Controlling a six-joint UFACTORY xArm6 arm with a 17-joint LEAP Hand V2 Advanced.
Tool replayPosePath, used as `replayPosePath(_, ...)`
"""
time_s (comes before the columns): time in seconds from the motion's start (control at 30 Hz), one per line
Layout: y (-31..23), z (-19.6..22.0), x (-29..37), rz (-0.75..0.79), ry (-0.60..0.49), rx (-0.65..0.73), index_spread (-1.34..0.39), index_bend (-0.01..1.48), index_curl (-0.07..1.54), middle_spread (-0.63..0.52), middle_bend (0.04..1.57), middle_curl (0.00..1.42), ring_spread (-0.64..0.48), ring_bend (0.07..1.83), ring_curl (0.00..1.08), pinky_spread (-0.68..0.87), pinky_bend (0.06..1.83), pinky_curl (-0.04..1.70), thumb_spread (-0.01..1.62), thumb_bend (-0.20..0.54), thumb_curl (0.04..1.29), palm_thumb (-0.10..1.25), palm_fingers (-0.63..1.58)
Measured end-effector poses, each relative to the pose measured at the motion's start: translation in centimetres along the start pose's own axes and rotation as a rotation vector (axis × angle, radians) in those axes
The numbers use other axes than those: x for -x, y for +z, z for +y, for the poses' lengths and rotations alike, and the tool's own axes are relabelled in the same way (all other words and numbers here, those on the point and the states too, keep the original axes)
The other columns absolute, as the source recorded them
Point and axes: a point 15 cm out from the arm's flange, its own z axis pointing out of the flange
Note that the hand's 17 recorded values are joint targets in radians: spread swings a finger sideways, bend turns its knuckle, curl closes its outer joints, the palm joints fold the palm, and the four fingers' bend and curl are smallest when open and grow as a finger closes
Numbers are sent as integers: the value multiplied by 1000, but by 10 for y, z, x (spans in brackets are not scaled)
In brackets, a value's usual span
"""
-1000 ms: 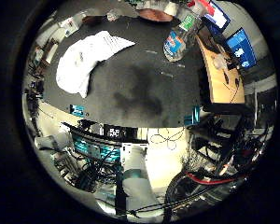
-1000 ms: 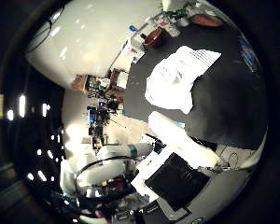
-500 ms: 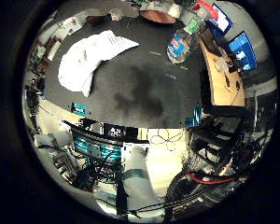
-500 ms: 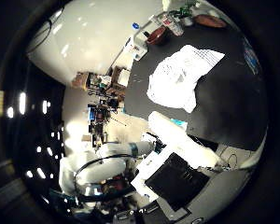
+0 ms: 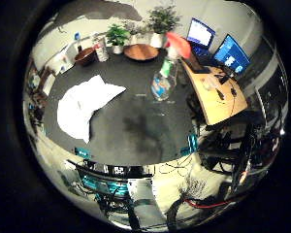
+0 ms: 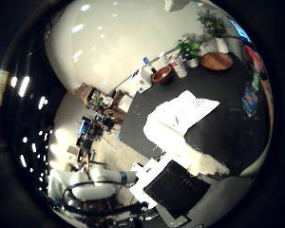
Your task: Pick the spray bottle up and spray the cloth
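Note:
The spray bottle (image 5: 162, 83) stands upright on the black table (image 5: 136, 126), a clear bluish bottle with a red-orange spray head. It is near the table's edge on the side of the wooden desk. The white cloth (image 5: 85, 105) lies crumpled on the table, well away from the bottle; it also shows in the right thumb side palm view (image 6: 180, 114).
Potted plants (image 5: 163, 17), a wooden bowl (image 5: 141, 51) and a dark bowl (image 6: 163, 74) stand along the table's far edge. A wooden desk (image 5: 218, 95) with monitors (image 5: 228, 53) is beside the table. The robot arm's base and equipment (image 5: 136, 189) are below the near edge.
The whole picture has shifted in both views: the camera has moved and tilted, so more of the room behind the table shows. The bottle and the cloth have not moved on the table.

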Motion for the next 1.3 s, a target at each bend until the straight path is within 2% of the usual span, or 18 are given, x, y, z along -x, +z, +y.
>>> replayPosePath(0.43, -73, -38, -49, 153, 51, -309, -301, 178, 323, 119, 188, 295, 268, 404, 168, 610, 959, 44, 1002, -31, 416, 498, 258)
replayPosePath(0.67, -85, -37, -75, 189, 125, -525, -280, 183, 327, 131, 189, 295, 279, 386, 178, 598, 938, 57, 1002, -30, 406, 483, 251)
replayPosePath(1.07, -61, -17, -126, 178, 286, -696, -236, 177, 327, 182, 186, 292, 291, 387, 196, 578, 931, 79, 1034, -27, 392, 441, 230)
replayPosePath(1.3, -21, 5, -144, 91, 392, -707, -181, 176, 329, 207, 184, 287, 301, 398, 206, 565, 934, 89, 1069, -25, 385, 421, 199)
